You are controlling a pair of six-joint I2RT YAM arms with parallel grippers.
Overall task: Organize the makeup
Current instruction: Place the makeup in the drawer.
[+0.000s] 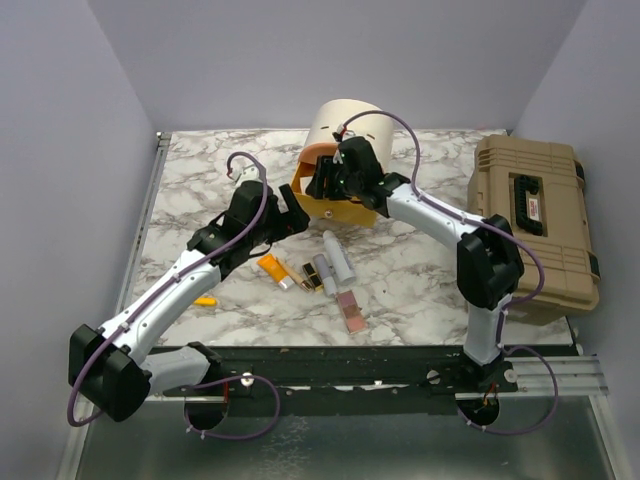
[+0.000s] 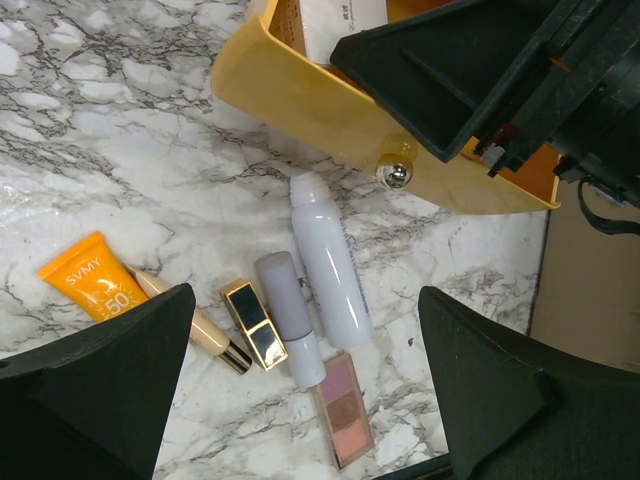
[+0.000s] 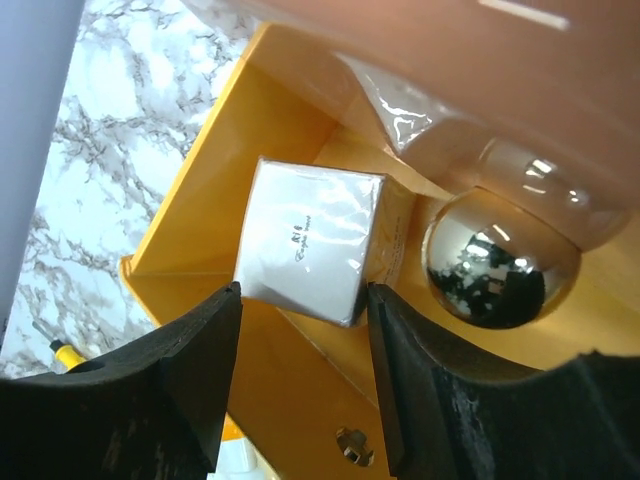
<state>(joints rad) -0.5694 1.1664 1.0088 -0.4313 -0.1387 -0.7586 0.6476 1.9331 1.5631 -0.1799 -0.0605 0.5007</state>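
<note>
Over the marble table (image 1: 420, 290), the right gripper (image 3: 300, 310) pinched the white compact (image 3: 305, 240) inside the orange tray (image 3: 200, 200), release likely next, while the left gripper (image 2: 307, 295) gaped.

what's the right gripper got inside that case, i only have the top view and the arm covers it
observer: in its wrist view the right gripper has a small white square box between its fingers, inside the orange interior of the case. i can't tell whether they are pinching it.
operator: anything else in there
observer: a shiny silver ball sits just beside the box.
operator: is the left holding anything
observer: no, the left gripper is wide open with nothing in it, above the gold-black lipstick and the white tube lying on the marble table.
</note>
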